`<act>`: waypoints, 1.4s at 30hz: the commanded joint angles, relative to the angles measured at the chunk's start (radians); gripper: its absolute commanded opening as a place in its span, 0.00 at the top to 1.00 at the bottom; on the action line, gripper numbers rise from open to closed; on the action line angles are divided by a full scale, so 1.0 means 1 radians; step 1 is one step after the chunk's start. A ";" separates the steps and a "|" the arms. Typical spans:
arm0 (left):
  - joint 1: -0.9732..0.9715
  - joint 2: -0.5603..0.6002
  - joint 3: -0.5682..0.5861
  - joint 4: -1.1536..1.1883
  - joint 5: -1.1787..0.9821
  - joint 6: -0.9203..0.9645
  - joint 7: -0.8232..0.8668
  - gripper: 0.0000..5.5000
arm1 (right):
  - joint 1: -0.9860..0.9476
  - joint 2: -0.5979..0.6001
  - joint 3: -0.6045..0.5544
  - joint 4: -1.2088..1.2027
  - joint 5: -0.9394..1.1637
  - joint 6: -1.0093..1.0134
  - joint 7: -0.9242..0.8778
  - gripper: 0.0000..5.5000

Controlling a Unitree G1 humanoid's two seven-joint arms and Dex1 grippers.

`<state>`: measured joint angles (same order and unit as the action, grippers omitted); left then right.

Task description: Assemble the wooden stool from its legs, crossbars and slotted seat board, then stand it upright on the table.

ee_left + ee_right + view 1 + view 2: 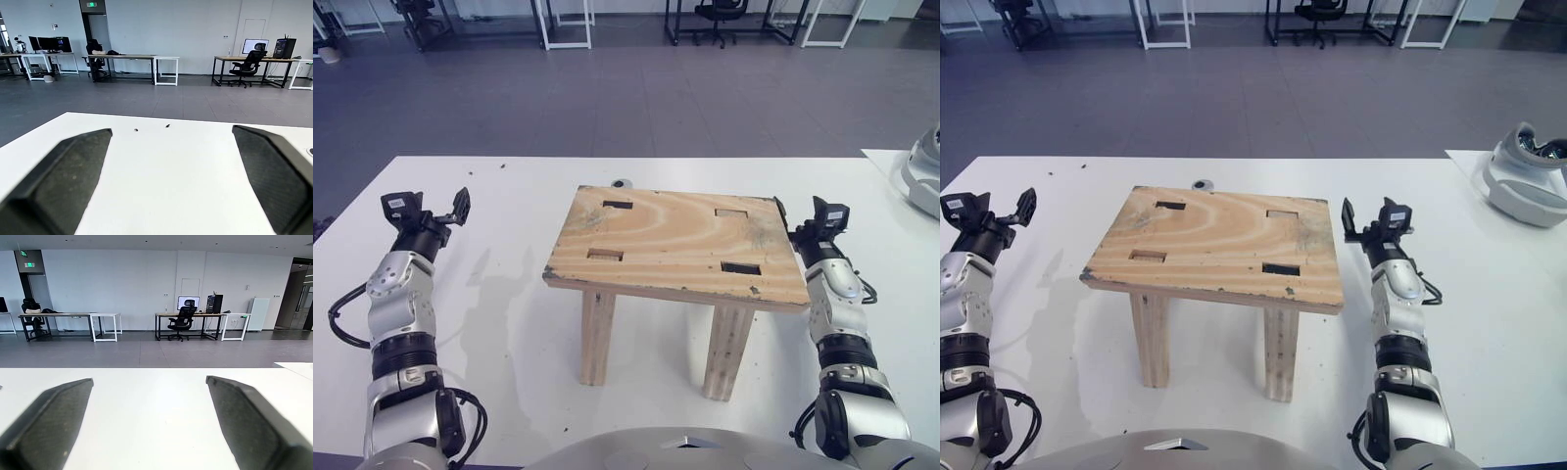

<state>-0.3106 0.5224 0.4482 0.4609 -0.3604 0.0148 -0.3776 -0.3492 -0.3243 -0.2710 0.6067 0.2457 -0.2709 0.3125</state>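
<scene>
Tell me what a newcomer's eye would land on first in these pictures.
The wooden stool stands upright on its legs in the middle of the white table, with its slotted seat board on top. The left claw and the right claw are open and empty, one on each side of the stool. A white headset lies far off to the right.

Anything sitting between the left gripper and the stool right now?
No. Between the left gripper and the stool there is just bare white table, as the left eye view shows.
</scene>
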 commanded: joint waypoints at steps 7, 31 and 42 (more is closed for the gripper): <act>0.009 0.020 0.014 -0.003 0.008 0.003 0.003 0.18 | -0.028 0.000 -0.002 0.034 -0.014 -0.009 -0.002 0.22; -0.005 0.022 -0.018 0.009 0.032 0.003 -0.021 0.18 | 0.002 -0.013 -0.019 0.004 -0.013 -0.024 -0.024 0.22; 0.043 0.008 -0.050 -0.079 0.019 0.022 -0.041 0.18 | 0.028 -0.045 -0.056 -0.014 -0.015 -0.015 -0.048 0.22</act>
<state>-0.2830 0.5302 0.4007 0.4062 -0.3426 0.0172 -0.4147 -0.3360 -0.3547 -0.3162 0.6085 0.2313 -0.2921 0.2689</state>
